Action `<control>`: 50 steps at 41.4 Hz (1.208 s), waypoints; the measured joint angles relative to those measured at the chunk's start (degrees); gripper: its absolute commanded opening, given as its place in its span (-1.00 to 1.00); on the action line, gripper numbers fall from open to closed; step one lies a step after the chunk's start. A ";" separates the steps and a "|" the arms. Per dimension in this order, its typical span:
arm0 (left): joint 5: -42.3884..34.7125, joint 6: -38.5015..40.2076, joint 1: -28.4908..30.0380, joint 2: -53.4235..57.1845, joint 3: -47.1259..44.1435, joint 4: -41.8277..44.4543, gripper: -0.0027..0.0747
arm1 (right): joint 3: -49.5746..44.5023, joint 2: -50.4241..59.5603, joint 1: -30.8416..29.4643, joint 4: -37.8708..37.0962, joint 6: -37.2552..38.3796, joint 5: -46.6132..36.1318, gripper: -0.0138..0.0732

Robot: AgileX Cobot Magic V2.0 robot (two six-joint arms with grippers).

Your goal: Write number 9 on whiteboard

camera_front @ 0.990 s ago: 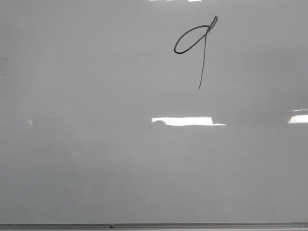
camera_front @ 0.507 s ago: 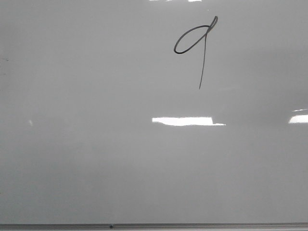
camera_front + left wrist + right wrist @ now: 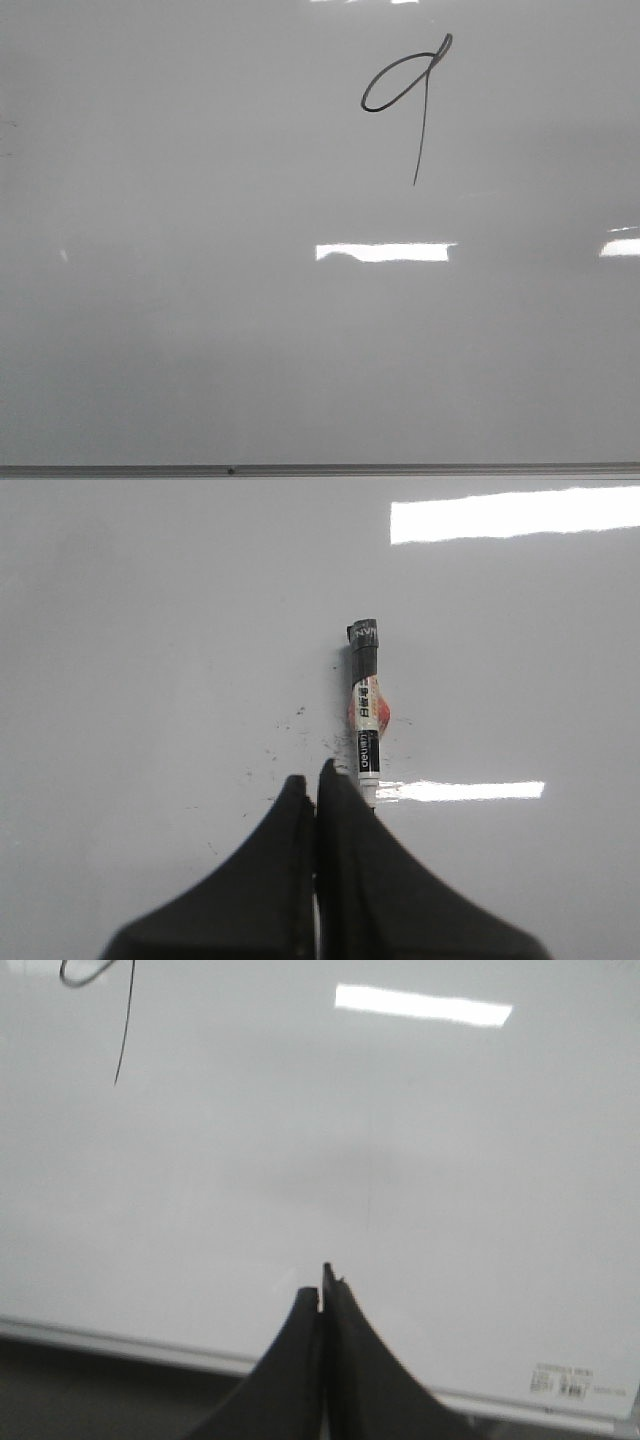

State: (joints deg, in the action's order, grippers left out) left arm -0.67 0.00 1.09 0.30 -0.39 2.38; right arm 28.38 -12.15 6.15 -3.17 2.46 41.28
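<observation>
The 9 is written; both arms are off the board.

Front view: we see the thin black hand-drawn number 9 (image 3: 410, 95) far and right on the glossy pale grey whiteboard (image 3: 200, 330), unchanged from a second ago; only the glare shifted. Left wrist view: our left gripper (image 3: 317, 785), fingers pressed together and empty, sits beside a light, rigid, smooth black-capped white marker (image 3: 365, 710), best pinched mid-barrel. Right wrist view: right gripper (image 3: 322, 1295) closed, empty.

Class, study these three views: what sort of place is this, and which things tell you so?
Probably a robot workstation or lab: a glossy whiteboard fills the view, bearing a hand-drawn number 9; a marker lies on it near the left gripper, and strip lights reflect off the surface.
</observation>
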 measured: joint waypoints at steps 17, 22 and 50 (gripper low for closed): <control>0.00 0.00 0.00 0.00 0.00 0.00 -0.98 | -23.11 12.28 -3.88 -0.02 0.00 -29.44 -0.84; 0.00 0.00 0.00 0.00 0.00 0.00 -0.98 | -27.20 12.76 -4.88 -0.02 0.00 -34.05 -0.84; 0.00 0.00 0.00 0.00 0.00 0.00 -0.98 | -29.87 12.76 -5.14 0.60 0.11 -41.83 -0.84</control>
State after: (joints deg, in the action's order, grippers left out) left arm -0.67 0.00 1.09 0.30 -0.39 2.38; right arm -1.49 0.61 1.01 -2.57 2.57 -0.55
